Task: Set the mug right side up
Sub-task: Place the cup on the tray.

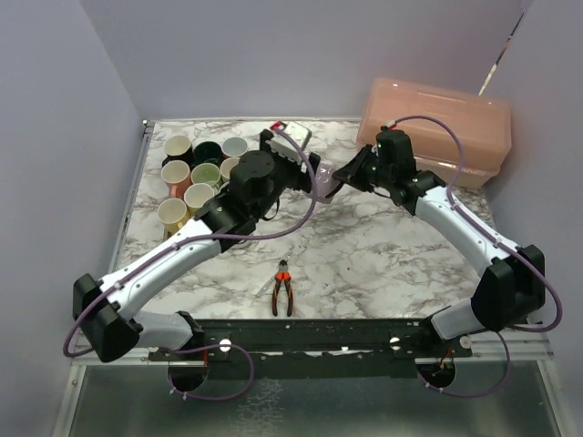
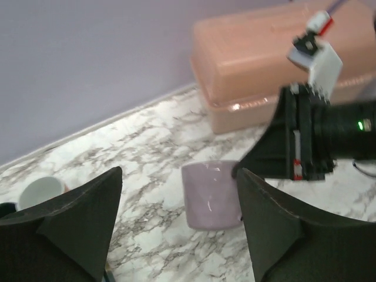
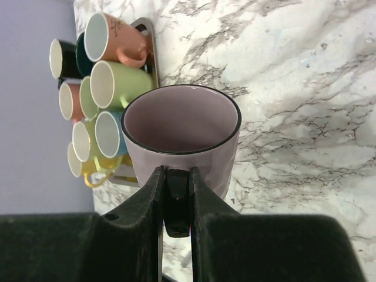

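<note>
Right gripper (image 3: 176, 176) clamped on the mug (image 3: 182, 126) handle, right arm (image 1: 465, 228) reaching in from the mug's right. Left gripper (image 2: 178, 175) jaws wide apart, facing the mug, not touching it. Left arm (image 1: 173, 259) extended toward it.

A desk (image 1: 383, 264) with a white top veined in grey marble pattern stands in a small booth. Plain lavender panels close it in: a back wall (image 1: 273, 55), a left wall (image 1: 46, 182) and a right wall (image 1: 556, 109). The light is soft and even.
</note>
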Controlling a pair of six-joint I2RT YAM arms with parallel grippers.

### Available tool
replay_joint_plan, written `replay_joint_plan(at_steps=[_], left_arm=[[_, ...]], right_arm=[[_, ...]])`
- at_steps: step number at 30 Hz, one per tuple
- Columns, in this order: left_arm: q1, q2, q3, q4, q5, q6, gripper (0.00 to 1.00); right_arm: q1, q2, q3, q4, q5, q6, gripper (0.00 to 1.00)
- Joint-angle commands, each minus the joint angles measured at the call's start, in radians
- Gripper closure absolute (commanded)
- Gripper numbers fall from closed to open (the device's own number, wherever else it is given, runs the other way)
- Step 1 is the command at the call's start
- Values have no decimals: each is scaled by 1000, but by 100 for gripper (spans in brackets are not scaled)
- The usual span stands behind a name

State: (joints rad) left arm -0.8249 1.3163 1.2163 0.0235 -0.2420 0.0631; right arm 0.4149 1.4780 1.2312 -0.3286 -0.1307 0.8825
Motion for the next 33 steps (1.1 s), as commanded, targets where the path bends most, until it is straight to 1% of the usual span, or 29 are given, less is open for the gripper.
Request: replay_joint_plan(at_steps=[1,3,5,8,11,14,16,19,25,30,33], left_arm=[[0,-129,24,-85,-301,-138,19],[0,-165,40,-116,-347,-169,17],[0,-190,66,-159,-380,-215,17],[0,-206,145,-275,-457,-310,17],[0,-213,232,-390,-496,-367,17],[0,-236,272,-448,-510,-394,17],[0,-254,281,-470,-523,-410,17],[1,-277,284,-485,-533,-423,17],[0,-292,286,-488,-542,-414,17],[1,-283,294,-488,-555,-392,17],[1,-273,313,-487,-537,-392,17]], right_arm=[[87,-98,-43,180,76,-178,99],[138,-117,-71,216,91,-217,100],[214,-120,-78,233,157,-264,100],[340,-107,-85,264,264,-331,99],[447,-72,-70,286,337,-378,100],[520,-33,-55,318,354,-400,100],[562,3,-30,319,361,-417,100],[622,65,11,372,377,-457,100],[671,184,70,464,379,-513,99],[677,273,109,565,389,-580,100],[677,330,123,625,400,-615,100]])
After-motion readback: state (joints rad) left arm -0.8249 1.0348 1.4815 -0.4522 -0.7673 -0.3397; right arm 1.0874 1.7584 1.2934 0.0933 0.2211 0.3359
